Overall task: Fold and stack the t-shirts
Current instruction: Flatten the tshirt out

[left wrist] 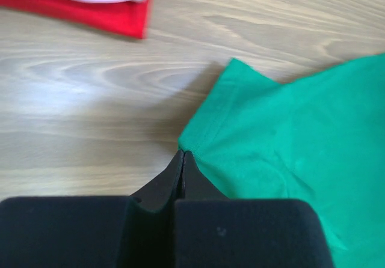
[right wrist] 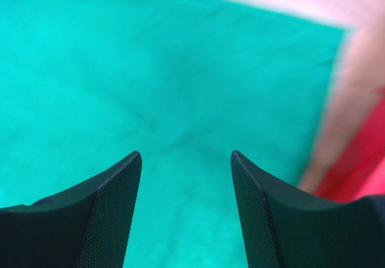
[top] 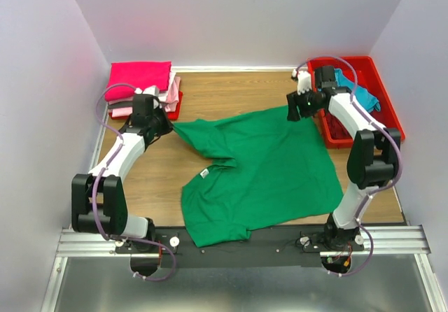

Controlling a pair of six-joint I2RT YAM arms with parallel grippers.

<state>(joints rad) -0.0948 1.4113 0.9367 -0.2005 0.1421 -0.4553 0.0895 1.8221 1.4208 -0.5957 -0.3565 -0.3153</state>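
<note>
Green cotton t-shirt lies rumpled across the wooden tabletop; left claw closed, apparently pinching its corner; right claw open, empty.

The right gripper hangs over the green t-shirt, its two black fingers standing well apart with nothing between them. Cloth fills most of the view (softly blurred). Pale table and a red shape show at right.
</note>
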